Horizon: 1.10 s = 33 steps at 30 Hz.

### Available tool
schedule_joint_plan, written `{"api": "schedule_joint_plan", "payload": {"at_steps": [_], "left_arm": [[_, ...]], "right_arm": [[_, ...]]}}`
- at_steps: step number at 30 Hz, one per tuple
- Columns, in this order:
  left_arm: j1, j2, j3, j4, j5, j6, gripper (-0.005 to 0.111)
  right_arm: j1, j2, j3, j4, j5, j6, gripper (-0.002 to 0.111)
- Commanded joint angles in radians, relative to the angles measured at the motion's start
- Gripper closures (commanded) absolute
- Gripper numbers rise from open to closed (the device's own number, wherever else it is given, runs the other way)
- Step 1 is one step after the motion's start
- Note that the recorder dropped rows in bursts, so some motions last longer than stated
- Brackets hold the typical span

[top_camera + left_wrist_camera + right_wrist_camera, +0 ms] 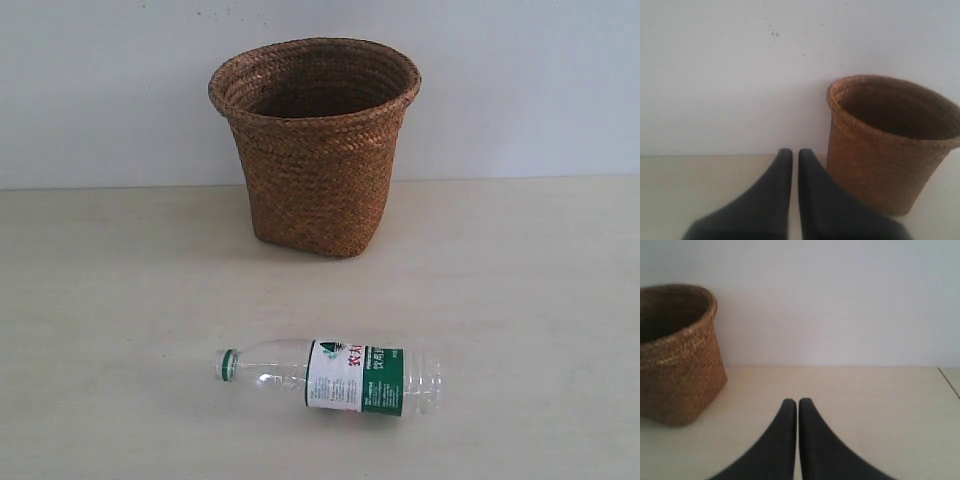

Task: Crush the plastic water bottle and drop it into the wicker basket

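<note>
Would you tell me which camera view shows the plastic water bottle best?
The exterior view: the plastic water bottle lies on its side there, whole from cap to base. Neither wrist view shows it at all.

Black left end effector (795,154) pointing toward plain white wall (740,75). Two tapered fingers (782,172) sitting almost together, thin slit between them, gripping nothing. Brown woven wicker basket (880,165) standing upright on pale beige tabletop (695,190), near fingertips, dark open mouth showing.
</note>
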Motion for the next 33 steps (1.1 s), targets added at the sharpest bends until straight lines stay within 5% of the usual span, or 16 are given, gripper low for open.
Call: {"api": "schedule_joint_plan", "payload": {"at_steps": [1,9,16,22,33], "left_arm": [[-0.051,0.111,-0.07,0.065,0.11,0.046,0.103],[-0.105,0.32,-0.257,-0.103,0.457,0.443,0.103],[-0.107,0.475,-0.427,-0.62,0.697,1.11,0.103],[-0.107,0.606,-0.483,-1.031,0.838,1.7,0.103],[-0.147,0.871,-0.613,-0.975,0.96,1.88,0.102]], "right_arm": [[0.002,0.098,-0.082,0.009,0.13,-0.096,0.108],[0.002,0.247,-0.21,0.121,0.335,-0.266,0.108],[0.016,0.384,-0.275,0.39,0.488,-0.558,0.108],[0.139,0.522,-0.323,0.489,0.548,-0.65,0.108],[0.25,0.764,-0.393,0.493,0.551,-0.65,0.108]]}}
